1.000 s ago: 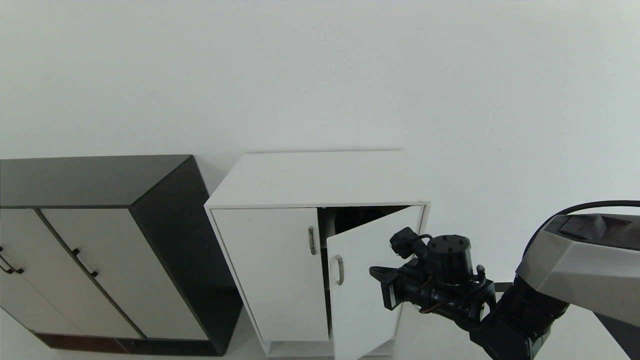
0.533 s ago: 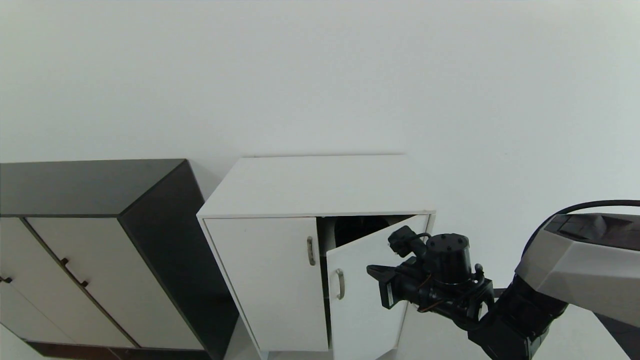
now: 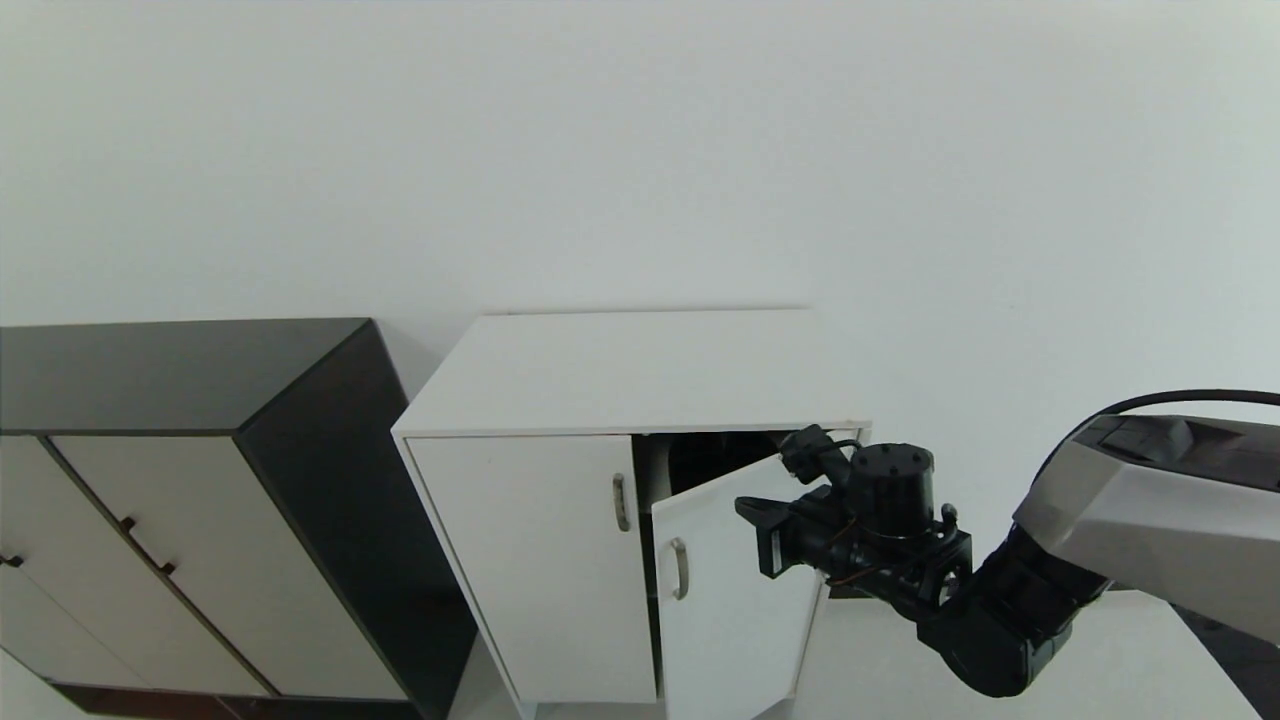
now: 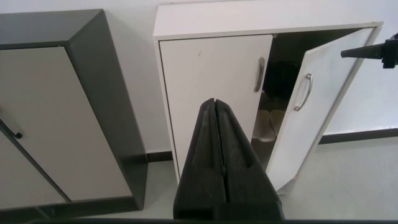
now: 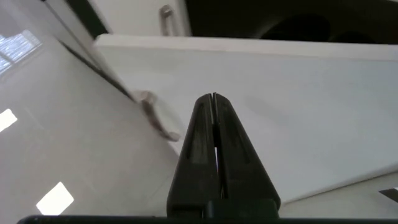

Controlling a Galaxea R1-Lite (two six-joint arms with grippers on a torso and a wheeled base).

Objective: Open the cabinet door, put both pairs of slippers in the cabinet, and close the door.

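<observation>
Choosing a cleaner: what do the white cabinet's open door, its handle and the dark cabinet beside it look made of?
Open door: probably white laminated board, smooth matte face, thin flat edge.
Handle: likely brushed metal, a grey curved bar with dull sheen.
Dark cabinet: seemingly black laminated board, smooth side, paler matte door fronts.

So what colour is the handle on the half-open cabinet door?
The handle is silver-grey metal, clearest in the left wrist view.
</observation>
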